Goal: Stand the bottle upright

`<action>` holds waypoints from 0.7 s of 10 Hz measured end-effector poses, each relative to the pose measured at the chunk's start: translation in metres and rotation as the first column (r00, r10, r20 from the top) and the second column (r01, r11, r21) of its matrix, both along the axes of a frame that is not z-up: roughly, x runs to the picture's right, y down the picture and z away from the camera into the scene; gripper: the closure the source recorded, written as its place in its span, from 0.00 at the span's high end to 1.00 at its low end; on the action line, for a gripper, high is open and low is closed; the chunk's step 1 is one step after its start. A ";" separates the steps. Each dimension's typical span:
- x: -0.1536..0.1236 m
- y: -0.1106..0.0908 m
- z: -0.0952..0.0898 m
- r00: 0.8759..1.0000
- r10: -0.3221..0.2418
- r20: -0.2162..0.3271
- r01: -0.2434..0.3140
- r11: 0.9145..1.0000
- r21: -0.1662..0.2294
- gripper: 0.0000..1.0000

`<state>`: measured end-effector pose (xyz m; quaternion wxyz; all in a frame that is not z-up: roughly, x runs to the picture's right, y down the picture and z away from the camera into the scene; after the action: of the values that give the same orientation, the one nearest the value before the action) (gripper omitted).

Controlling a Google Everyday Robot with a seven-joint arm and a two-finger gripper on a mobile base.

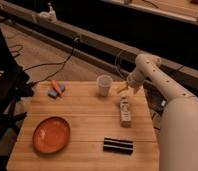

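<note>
The off-white bottle (125,112) is on the right part of the wooden table (87,115). It looks to be lying with its narrow cap end pointing toward the far edge. My gripper (123,90) hangs just beyond and above the cap end, close to it, to the right of the translucent cup (104,85). I cannot tell whether it touches the bottle. The white arm (157,77) reaches in from the right.
An orange plate (51,135) sits at the front left. A flat black bar (117,145) lies near the front edge, in front of the bottle. A small blue and orange object (56,89) lies at the far left. Cables run across the floor behind the table.
</note>
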<state>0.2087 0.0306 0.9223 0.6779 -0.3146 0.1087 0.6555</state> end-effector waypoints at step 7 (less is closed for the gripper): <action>0.003 0.044 0.028 0.999 -0.045 -0.029 0.043 0.996 -0.073 0.69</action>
<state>0.2113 0.0747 0.9498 0.6785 -0.3264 0.1495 0.6408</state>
